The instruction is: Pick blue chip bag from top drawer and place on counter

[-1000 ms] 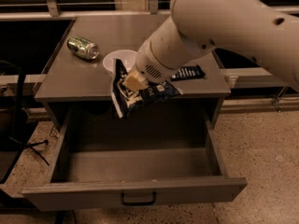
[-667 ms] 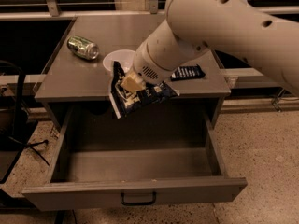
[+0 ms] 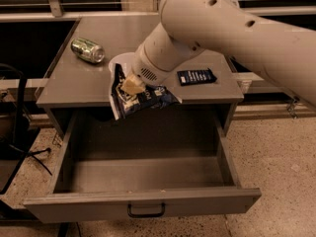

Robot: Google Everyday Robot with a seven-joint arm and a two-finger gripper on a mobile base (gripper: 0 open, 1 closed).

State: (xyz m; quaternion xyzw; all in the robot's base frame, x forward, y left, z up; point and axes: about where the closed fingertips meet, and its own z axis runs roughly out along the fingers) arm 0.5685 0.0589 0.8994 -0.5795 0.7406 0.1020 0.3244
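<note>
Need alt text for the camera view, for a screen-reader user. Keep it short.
The robot's gripper, fingers shut on the crumpled blue chip bag, holds it at the front edge of the counter, above the open top drawer. Behind it on the counter lie a green can on its side and a flat dark blue packet.

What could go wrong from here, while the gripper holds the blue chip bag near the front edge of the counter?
The gripper, shut on the blue chip bag, holds it over the front edge of the counter, above the open top drawer; released here, it may drop back in. A white plate lies just behind the bag and a green can further left, so moving inward might push them.
</note>
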